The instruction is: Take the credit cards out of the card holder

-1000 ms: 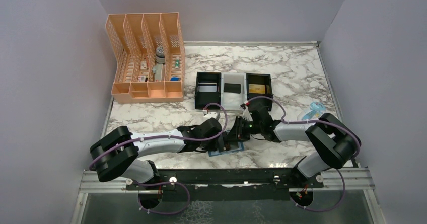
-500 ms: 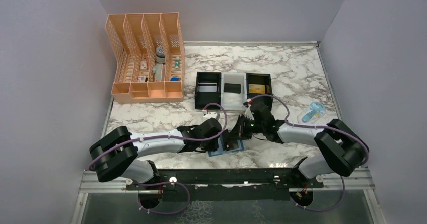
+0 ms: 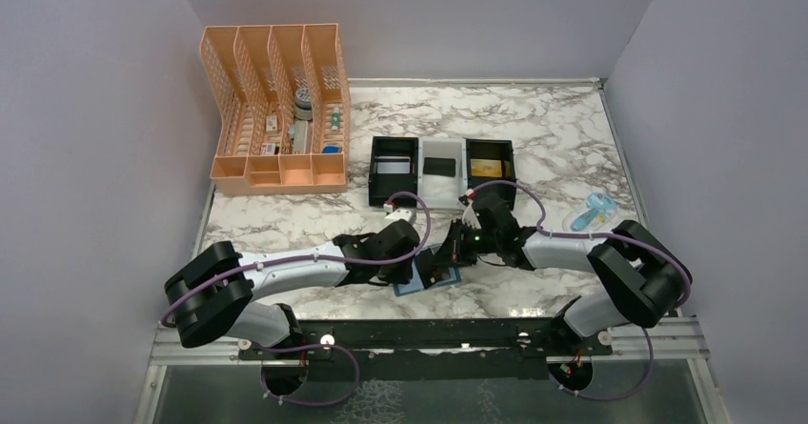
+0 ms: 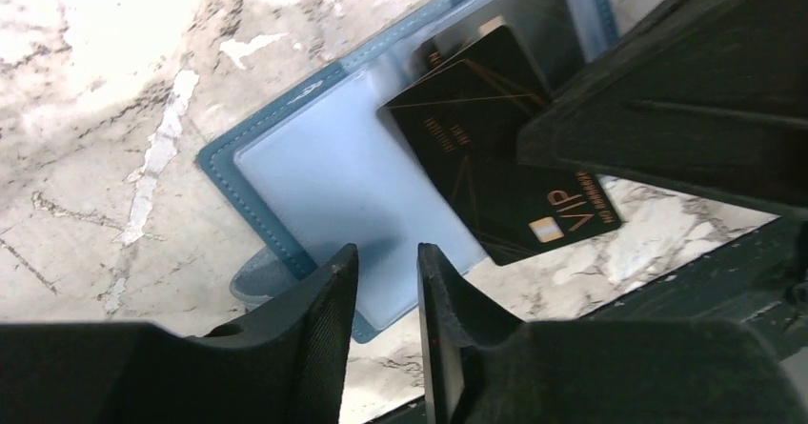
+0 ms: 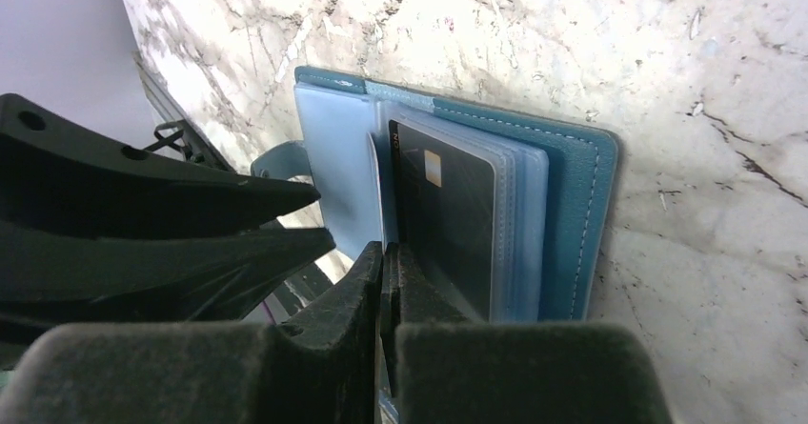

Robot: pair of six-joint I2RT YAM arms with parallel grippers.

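Card holder lies open and flat close to the near edge of the surface, about midway along that edge, with both tools down over it. On my right wrist camera I see its teal cover underneath and a stack of pale blue and clear pocket panels on top. A black VIP card sits skewed in those pockets. In the left wrist view it is part way out, gold lettering up, with one corner poking past the holder's edge over bare marble. My right tool is closed tight, its fingers meeting right at the long edge of that card. It looks pinched on the card, though the fingers hide the contact itself. My left tool has a narrow gap between its fingers and holds nothing that I can see. Its tips hang just over the pale panel at the holder's edge. Farther in, toward the middle of the surface, stands a three-compartment tray. It has a silver-grey card in its left black compartment, a plain black card in the white middle one, and a gold card in the right black one. A peach mesh organiser fills the far left corner. A small pale blue object lies near the right edge, too small for me to tell what it is.
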